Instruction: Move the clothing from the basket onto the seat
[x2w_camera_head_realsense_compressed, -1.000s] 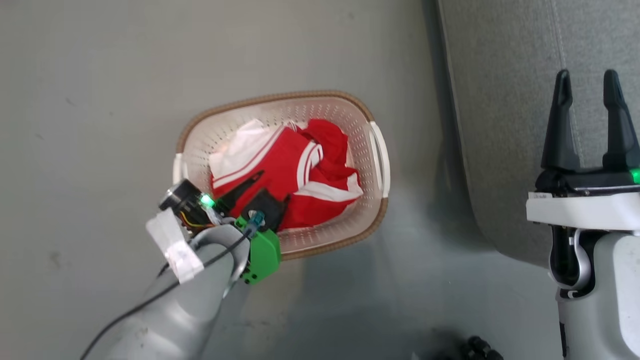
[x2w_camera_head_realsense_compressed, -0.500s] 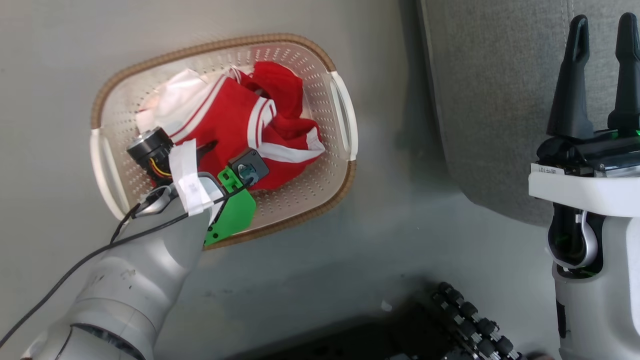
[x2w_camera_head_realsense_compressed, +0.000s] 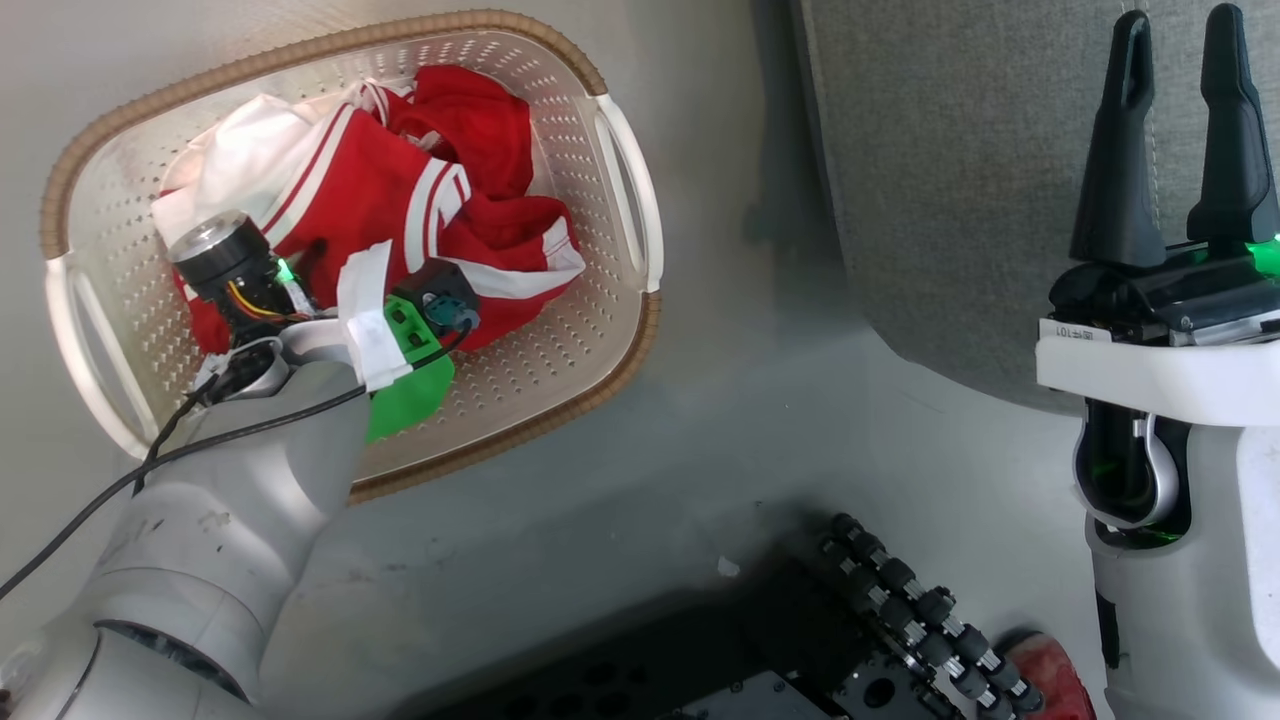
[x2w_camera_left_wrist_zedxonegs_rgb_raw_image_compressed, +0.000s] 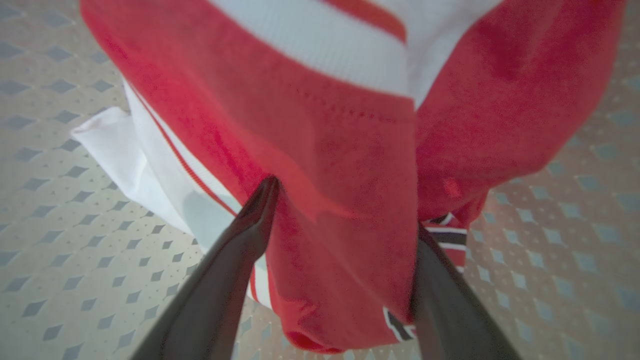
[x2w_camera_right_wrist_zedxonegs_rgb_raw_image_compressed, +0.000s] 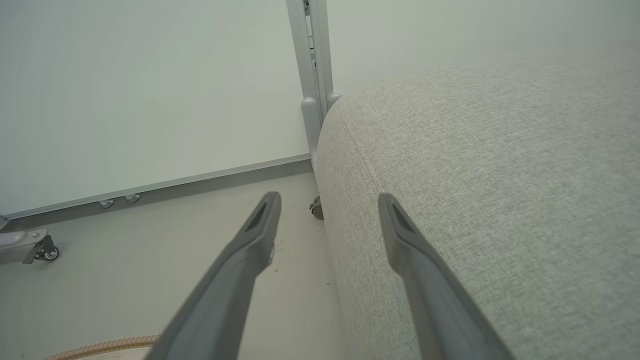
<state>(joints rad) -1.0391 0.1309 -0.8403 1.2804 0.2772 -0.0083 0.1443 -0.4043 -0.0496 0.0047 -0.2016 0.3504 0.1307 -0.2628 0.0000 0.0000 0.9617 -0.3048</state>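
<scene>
Reaching into the basket (x2w_camera_head_realsense_compressed: 600, 330), the left gripper (x2w_camera_left_wrist_zedxonegs_rgb_raw_image_compressed: 345, 202) has its two fingers spread wide. The red clothing (x2w_camera_head_realsense_compressed: 370, 190) lies in the basket and bulges between them, touching one fingertip. The right gripper (x2w_camera_head_realsense_compressed: 1178, 20) is wide open and empty by the grey seat (x2w_camera_head_realsense_compressed: 950, 150).

A small white label (x2w_camera_head_realsense_compressed: 1068, 334) on the pale housing under the right gripper (x2w_camera_head_realsense_compressed: 1176, 40) carries dark print that seems to end in "101"; the rest is too small to read. The navy, white-edged lettering (x2w_camera_left_wrist_zedxonegs_rgb_raw_image_compressed: 397, 325) on the red jersey (x2w_camera_left_wrist_zedxonegs_rgb_raw_image_compressed: 345, 190) is folded under and unreadable.
</scene>
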